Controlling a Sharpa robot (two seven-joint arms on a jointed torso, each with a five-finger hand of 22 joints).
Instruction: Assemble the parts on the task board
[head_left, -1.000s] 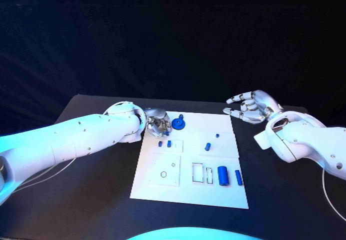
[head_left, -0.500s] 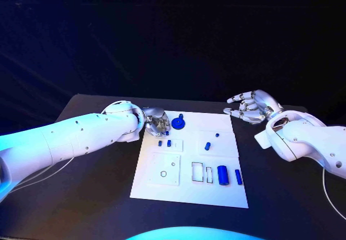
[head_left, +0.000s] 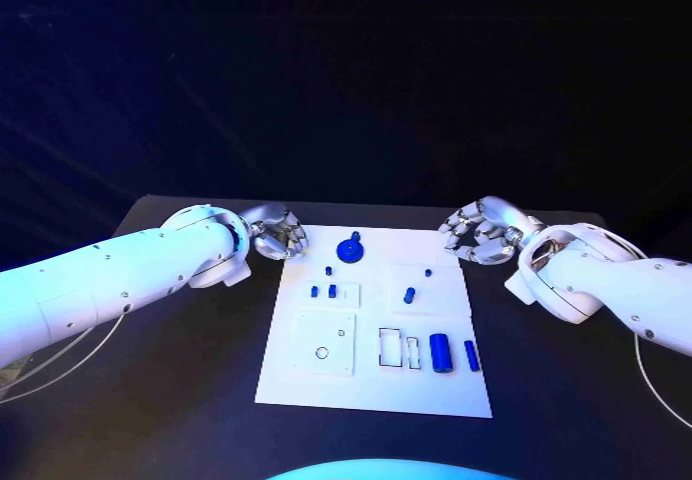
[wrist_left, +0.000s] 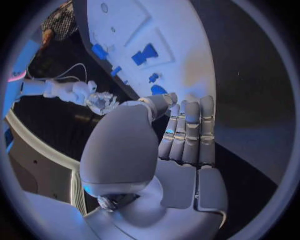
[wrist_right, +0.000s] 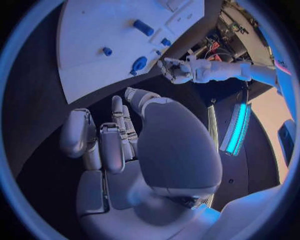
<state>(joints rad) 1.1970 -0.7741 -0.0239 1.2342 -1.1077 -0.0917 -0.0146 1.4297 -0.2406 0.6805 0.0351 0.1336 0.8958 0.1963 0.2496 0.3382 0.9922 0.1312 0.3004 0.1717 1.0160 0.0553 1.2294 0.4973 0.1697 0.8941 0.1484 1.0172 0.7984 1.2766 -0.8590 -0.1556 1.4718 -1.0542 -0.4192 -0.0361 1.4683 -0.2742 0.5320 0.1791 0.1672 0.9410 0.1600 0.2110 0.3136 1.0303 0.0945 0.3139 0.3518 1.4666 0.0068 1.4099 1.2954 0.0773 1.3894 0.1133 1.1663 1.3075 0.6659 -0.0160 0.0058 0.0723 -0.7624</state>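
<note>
Left hand (head_left: 274, 238) has backed off the task board (head_left: 378, 390); earlier it hung over the top-left corner by the round blue part (head_left: 351, 247), now it sits just beside the board's left edge over the desk (head_left: 173, 400), fingers curled in, holding nothing. Right hand (head_left: 479, 232) moved in closer to the board's top-right corner, fingers curled slightly less, also holding nothing. Parts unmoved, e.g. big cylinder (head_left: 441, 353) lower right.

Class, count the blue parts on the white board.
8: round knobbed piece at the far edge; small peg just nearer; a pair left of centre; a dot and oblong peg right of centre; two cylinders at near right. Tinier ones may escape.
</note>
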